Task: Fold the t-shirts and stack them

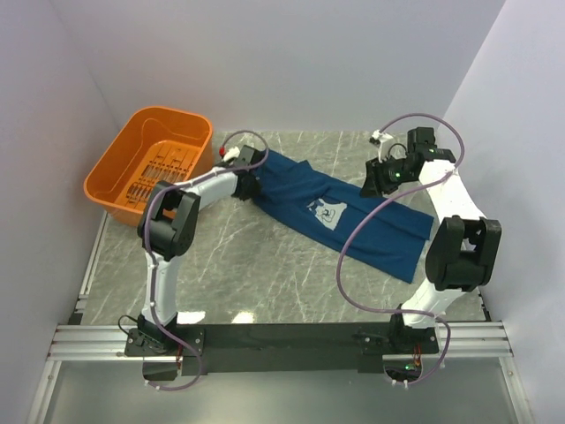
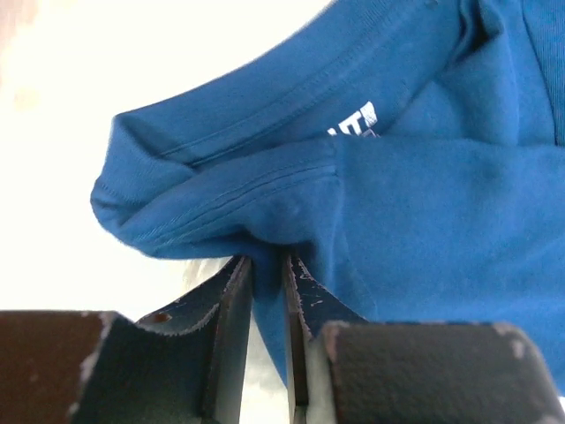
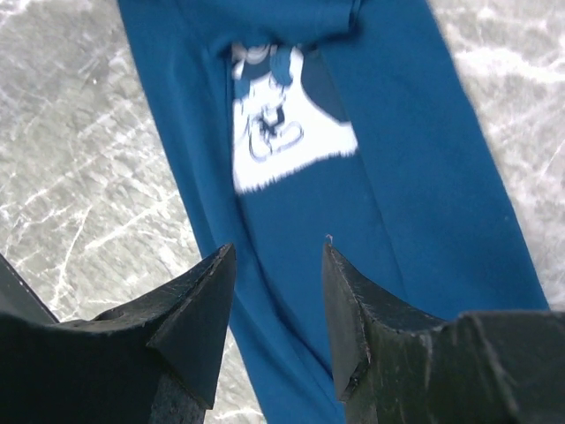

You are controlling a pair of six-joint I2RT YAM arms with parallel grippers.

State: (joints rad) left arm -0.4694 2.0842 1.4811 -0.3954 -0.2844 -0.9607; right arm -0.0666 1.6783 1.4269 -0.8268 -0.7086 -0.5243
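Okay, grey marble-look table (image 1: 238, 265) with pale veins, smooth and matte, boxed in by plain white walls (image 1: 309, 62) at the back and on both sides. At far left an orange plastic basket (image 1: 110, 155) sits at the table's corner: rectangular, rounded rim, sloped walls, and only its slotted floor shows inside. Just right of it, the left gripper (image 2: 267, 261) is pinched on a bunched fold of the t-shirt (image 1: 353, 221), with the stitched hem edge gathered right at the dark fingertips. The shirt is soft blue cotton, lying as a long narrow strip diagonally across the middle of the table, from the far left by that gripper down to the near right, mostly flat with a few creases. A pale square cartoon-mouse print (image 3: 282, 132) faces up at about mid-length. At right, the right gripper (image 3: 278, 252) hangs over the strip near its far edge, black wedge-shaped fingers spread apart with nothing between them.
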